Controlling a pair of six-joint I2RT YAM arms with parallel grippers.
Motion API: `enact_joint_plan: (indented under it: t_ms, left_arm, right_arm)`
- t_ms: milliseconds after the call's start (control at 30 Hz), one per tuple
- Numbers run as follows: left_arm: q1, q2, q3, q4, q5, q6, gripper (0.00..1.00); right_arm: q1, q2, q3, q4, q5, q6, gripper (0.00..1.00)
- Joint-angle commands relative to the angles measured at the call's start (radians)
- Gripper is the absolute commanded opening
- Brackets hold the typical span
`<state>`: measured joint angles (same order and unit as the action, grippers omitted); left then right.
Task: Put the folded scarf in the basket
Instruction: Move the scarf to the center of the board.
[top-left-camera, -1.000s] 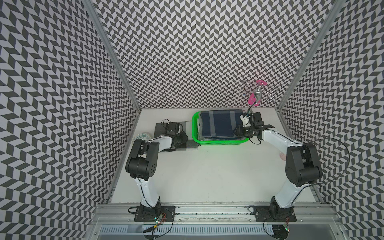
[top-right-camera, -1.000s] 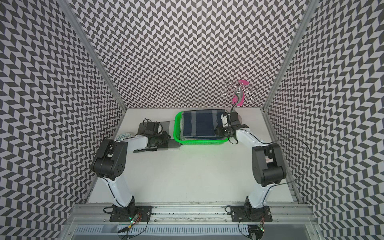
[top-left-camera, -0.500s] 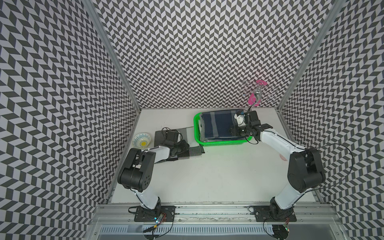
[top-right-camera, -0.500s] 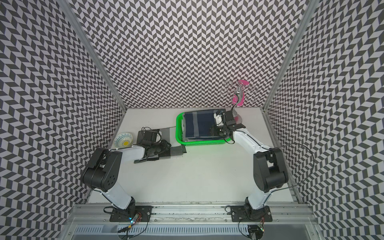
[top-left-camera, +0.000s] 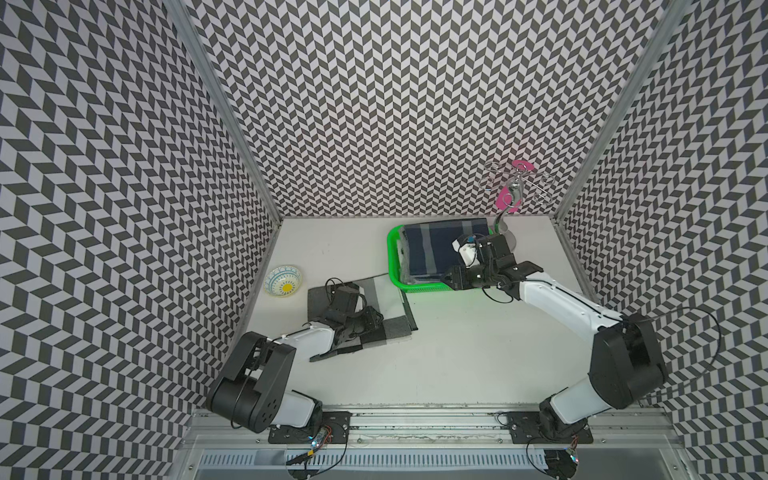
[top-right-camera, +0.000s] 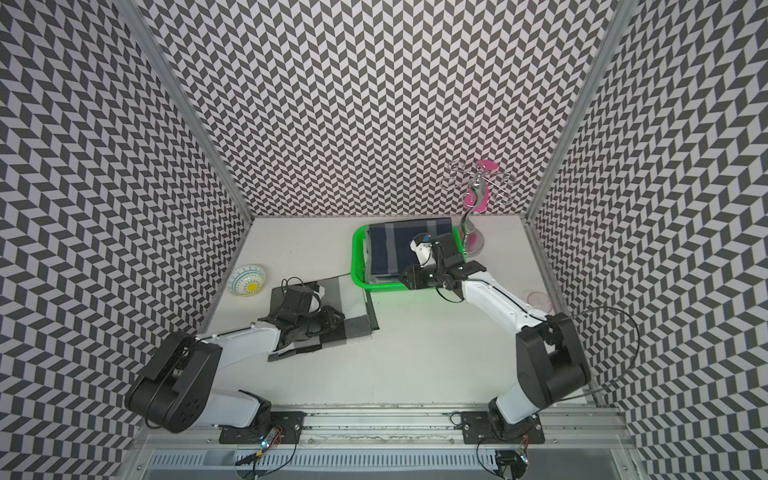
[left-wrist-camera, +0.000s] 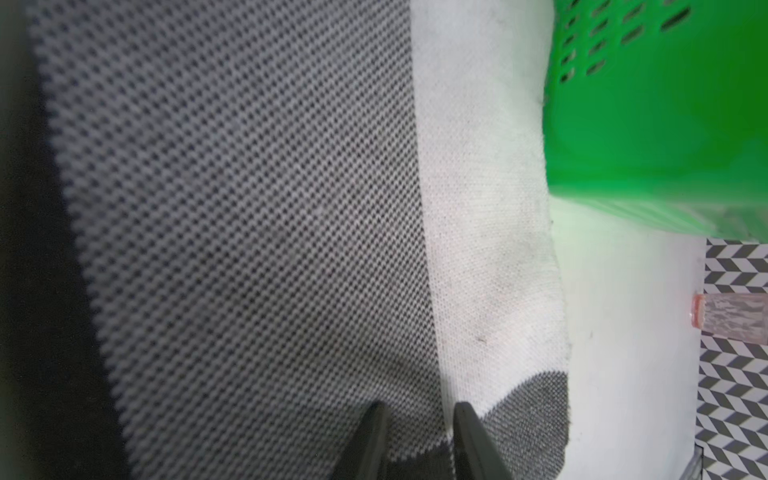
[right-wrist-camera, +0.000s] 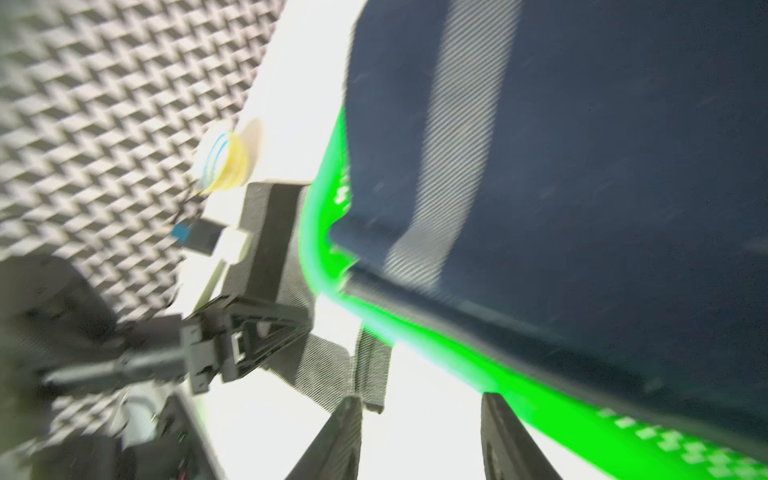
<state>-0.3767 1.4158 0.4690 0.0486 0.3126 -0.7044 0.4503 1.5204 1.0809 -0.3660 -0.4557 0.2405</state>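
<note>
Scarf (top-left-camera: 390, 332), grey, beside basket (top-left-camera: 390, 249), L claw (left-wrist-camera: 417, 409) near-shut on it, grip unclear, R claw (right-wrist-camera: 419, 405) half-open at rim.

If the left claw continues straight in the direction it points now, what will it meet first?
The gray scarf: the left claw points onto it, where its gray part meets the white band. Whether the tips already touch the cloth is unclear.

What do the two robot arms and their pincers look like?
Both the left arm and right arm have glossy white tubular links between bulky black joints, with thin black cables looping alongside. The left gripper and right gripper each split into two slim, dark, tapering prongs.
</note>
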Motion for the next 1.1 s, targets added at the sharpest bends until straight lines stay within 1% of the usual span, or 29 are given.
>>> enact_joint_plan:
  t_ms: [0,67,133,233,333,433,533,667,833,967,1067]
  left_arm:
    - [-0.05,0.08,-0.065,-0.274,0.001,-0.054,0.29]
    - [-0.099,0.097,-0.076,-0.254,0.002,-0.081,0.29]
    - [-0.131,0.084,-0.096,-0.241,0.0,-0.106,0.29]
    - [-0.132,0.036,-0.116,-0.253,-0.007,-0.122,0.29]
    - [-0.137,0.021,-0.13,-0.246,0.004,-0.129,0.29]
    - [-0.144,0.026,-0.146,-0.23,0.01,-0.14,0.29]
    - [-0.154,0.007,-0.158,-0.223,0.01,-0.153,0.3]
    - [-0.166,-0.038,-0.145,-0.255,-0.01,-0.162,0.32]
    - [-0.169,-0.058,-0.124,-0.278,-0.02,-0.159,0.33]
    - [-0.171,-0.043,-0.106,-0.278,-0.013,-0.154,0.33]
    - [-0.172,-0.043,-0.096,-0.284,-0.013,-0.147,0.33]
  right_arm:
    - [0.057,-0.072,-0.091,0.072,-0.062,0.013,0.49]
    - [0.089,-0.097,-0.147,0.1,-0.072,0.03,0.49]
    - [0.124,-0.118,-0.195,0.123,-0.061,0.046,0.49]
    - [0.162,-0.117,-0.249,0.161,-0.039,0.066,0.5]
    - [0.188,-0.068,-0.276,0.203,-0.026,0.068,0.54]
    - [0.201,0.006,-0.275,0.245,-0.007,0.049,0.55]
    - [0.208,0.081,-0.229,0.247,0.016,0.026,0.56]
    - [0.229,0.16,-0.181,0.267,0.044,0.035,0.55]
    - [0.268,0.253,-0.138,0.288,0.038,0.039,0.48]
    - [0.296,0.285,-0.141,0.284,0.052,0.043,0.43]
    - [0.319,0.287,-0.179,0.294,0.086,0.058,0.3]
